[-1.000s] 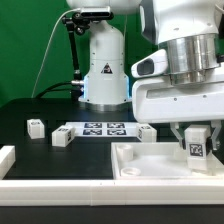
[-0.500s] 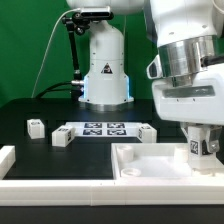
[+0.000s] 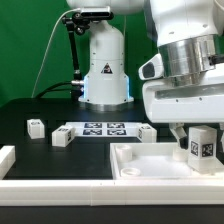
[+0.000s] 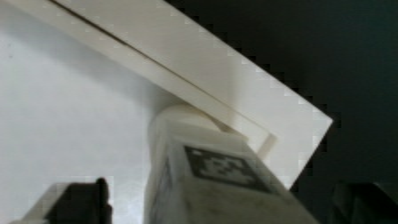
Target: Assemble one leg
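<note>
My gripper (image 3: 199, 150) is open around a white leg (image 3: 202, 145) with a black-and-white tag on its face. The leg stands upright on the right end of the large white recessed tray piece (image 3: 150, 162). In the wrist view the leg (image 4: 222, 165) stands between my dark fingers (image 4: 80, 200), its far end at the tray's raised rim (image 4: 196, 75). Three more legs lie on the black table: one at the left (image 3: 35, 126), one beside the marker board's left end (image 3: 61, 137), one at its right end (image 3: 146, 131).
The marker board (image 3: 103, 128) lies flat mid-table. A white rail (image 3: 60, 186) runs along the front edge, with a short upright piece (image 3: 6, 158) at the exterior view's left. The arm's white base (image 3: 104, 65) stands behind.
My gripper with the leg has shifted slightly toward the exterior view's right and turned a little. The leg's tag faces the camera less squarely now. The other legs have not moved.
</note>
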You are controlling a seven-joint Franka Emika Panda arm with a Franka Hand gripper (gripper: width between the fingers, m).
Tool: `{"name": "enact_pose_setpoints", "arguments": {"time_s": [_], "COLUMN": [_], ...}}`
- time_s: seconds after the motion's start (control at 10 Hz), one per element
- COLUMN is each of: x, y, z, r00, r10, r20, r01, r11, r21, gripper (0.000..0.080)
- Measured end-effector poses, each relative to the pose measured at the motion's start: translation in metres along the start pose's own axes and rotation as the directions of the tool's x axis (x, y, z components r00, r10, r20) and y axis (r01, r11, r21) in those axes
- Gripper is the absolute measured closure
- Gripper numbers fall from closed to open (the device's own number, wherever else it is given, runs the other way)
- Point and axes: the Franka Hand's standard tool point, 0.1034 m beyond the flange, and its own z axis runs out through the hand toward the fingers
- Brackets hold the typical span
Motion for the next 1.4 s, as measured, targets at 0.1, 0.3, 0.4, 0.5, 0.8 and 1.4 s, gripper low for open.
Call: {"name": "enact_pose_setpoints", "arguments": {"time_s": [0.1, 0.3, 0.4, 0.5, 0.8, 1.4], "x": [0.0, -0.002, -0.002, -0.001, 0.01, 0.01], "y": [0.0, -0.002, -0.002, -0.002, 0.002, 0.002], "z": [0.0, -0.001, -0.001, -0.002, -0.004, -0.003], "r00": [0.986, 0.899, 0.812, 0.729, 0.395, 0.27], "r10": [-0.169, -0.438, -0.584, -0.684, -0.919, -0.963], "r20": [0.0, -0.004, -0.004, -0.006, 0.0, 0.008], "r01": [0.169, 0.438, 0.583, 0.682, 0.914, 0.958], "r11": [0.986, 0.898, 0.811, 0.728, 0.393, 0.267], "r21": [-0.011, -0.036, -0.053, -0.064, -0.098, -0.106], "gripper": [0.0157, 0.0151, 0.0151, 0.0151, 0.0151, 0.0513]}}
